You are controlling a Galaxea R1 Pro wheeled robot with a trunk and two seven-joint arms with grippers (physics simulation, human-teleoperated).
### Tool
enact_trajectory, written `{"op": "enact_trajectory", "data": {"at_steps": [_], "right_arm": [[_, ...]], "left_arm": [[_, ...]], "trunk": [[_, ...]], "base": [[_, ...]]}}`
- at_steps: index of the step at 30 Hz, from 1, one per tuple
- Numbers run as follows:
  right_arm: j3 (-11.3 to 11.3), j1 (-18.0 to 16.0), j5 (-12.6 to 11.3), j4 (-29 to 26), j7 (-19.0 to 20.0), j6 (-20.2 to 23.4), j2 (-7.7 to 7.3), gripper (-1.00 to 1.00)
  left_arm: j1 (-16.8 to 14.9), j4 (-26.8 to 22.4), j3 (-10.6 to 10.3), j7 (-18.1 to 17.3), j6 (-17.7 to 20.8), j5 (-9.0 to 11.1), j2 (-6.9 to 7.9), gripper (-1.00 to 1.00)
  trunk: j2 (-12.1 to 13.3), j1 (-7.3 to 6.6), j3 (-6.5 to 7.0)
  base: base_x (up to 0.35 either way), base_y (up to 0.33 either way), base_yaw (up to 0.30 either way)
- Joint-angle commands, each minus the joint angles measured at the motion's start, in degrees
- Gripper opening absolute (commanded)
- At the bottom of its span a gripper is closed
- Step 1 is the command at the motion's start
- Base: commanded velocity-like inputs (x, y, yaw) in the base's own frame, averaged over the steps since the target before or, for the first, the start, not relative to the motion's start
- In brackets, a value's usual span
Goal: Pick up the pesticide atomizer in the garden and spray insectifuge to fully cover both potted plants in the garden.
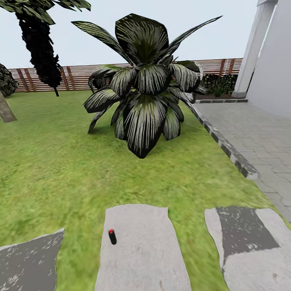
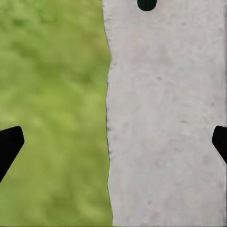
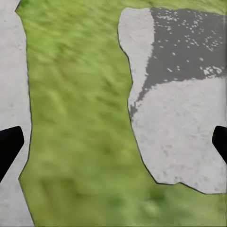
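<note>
The small black cylinder with a red tip (image 1: pixel 112 236) stands upright on the pale grey middle stepping stone (image 1: pixel 142 255), with bare stone on every side. The big dark striped-leaf bush (image 1: pixel 145 84) stands well beyond on the green lawn (image 1: pixel 49 175), a grey striped kerb (image 1: pixel 230 152) to its right.

Ground: green lawn (image 1: pixel 45 167) with three flat grey stepping stones (image 1: pixel 139 251) at the near edge
Big plant: a dark bush with striped leaves (image 1: pixel 145 84) stands in the middle of the grass
Tree: one with a pale plain trunk (image 1: pixel 39 44) far left
Fence: brown wooden slats (image 1: pixel 74 76) run across the back
Right side: grey paved path (image 1: pixel 264 144) with a striped curb, beside a pale wall (image 1: pixel 275 63)
Sky: pale and grey
</note>
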Motion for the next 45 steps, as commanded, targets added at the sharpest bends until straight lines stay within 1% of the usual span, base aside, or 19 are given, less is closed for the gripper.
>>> {"op": "enact_trajectory", "data": {"at_steps": [1,22,45], "right_arm": [[0.0,0.0,0.0,0.0,-0.2,-0.1,0.00,1.00],[0.0,0.0,0.0,0.1,-0.2,-0.1,0.10,1.00],[0.0,0.0,0.0,0.3,-0.2,-0.1,0.11,1.00]], "left_arm": [[0.0,0.0,0.1,0.0,-0.2,0.1,-0.01,1.00],[0.0,0.0,0.1,0.0,-0.2,0.2,-0.06,1.00],[0.0,0.0,0.1,0.0,-0.2,0.2,-0.03,1.00]], "trunk": [[0.0,0.01,-0.05],[0.0,0.01,-0.05],[0.0,0.01,-0.05]], "base": [[0.204,-0.272,0.183],[0.196,-0.275,0.269],[0.095,-0.308,0.279]]}}
